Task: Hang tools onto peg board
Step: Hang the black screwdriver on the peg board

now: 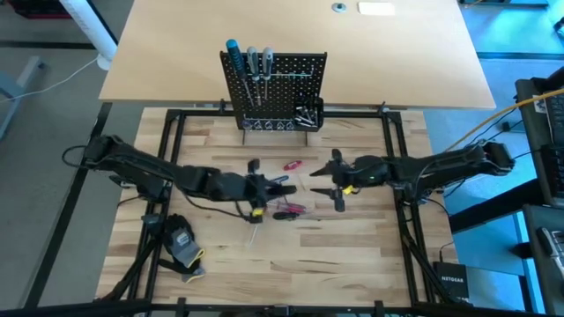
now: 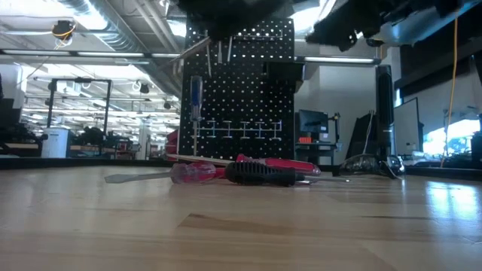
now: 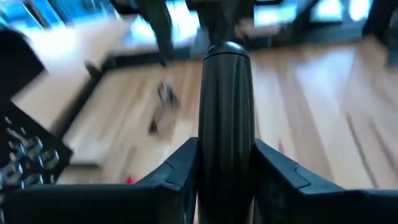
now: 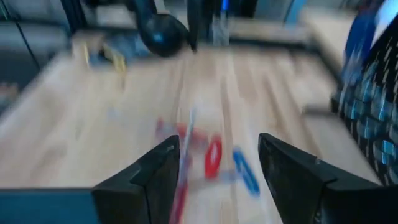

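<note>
My left gripper (image 3: 225, 180) is clamped on a black-handled tool (image 3: 226, 118) in front of the peg board (image 1: 275, 88); my right gripper (image 4: 217, 168) hangs spread and empty beside it. The grip looks near the handle's end, so the tool could tilt and miss a hook. Loose tools (image 1: 286, 210) lie just below; open room lies between them and the board.

Peg board (image 1: 275, 88): black perforated panel, upright near the table's far edge, centre; blue-handled and grey-handled screwdrivers (image 1: 251, 63) hang on it, small bin at its lower right. Loose screwdrivers mid-table: red (image 2: 199, 172) and black-handled (image 2: 260, 175), lying flat, touching. One dark-handled tool (image 3: 227, 124) is clamped in the left gripper (image 3: 225, 168).
</note>
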Robot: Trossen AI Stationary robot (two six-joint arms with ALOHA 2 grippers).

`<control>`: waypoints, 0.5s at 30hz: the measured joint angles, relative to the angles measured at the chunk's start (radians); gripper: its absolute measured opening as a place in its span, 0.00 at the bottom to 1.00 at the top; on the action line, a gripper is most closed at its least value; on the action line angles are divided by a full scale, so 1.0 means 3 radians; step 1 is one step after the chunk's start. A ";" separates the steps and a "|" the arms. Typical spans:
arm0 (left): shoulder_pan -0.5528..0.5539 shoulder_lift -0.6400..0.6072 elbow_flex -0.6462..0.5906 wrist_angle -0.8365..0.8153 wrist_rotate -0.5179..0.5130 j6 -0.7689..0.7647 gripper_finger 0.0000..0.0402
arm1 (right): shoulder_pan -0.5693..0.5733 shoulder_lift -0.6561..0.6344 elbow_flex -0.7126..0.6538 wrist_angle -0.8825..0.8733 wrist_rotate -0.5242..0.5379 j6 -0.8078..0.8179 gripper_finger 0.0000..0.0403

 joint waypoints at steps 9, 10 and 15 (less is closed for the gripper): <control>0.0144 -0.0706 -0.0407 0.1146 0.0353 0.0379 0.26 | -0.0006 -0.0052 -0.0373 0.1713 0.0090 -0.0042 0.53; 0.0149 -0.0753 -0.0407 0.1219 0.0392 0.0433 0.26 | -0.0006 -0.0046 -0.0341 0.1839 0.0096 -0.0100 0.53; 0.0231 -0.0840 -0.0405 0.1685 0.0734 0.0647 0.26 | -0.0006 0.0000 -0.0093 0.2381 0.0032 -0.0290 0.53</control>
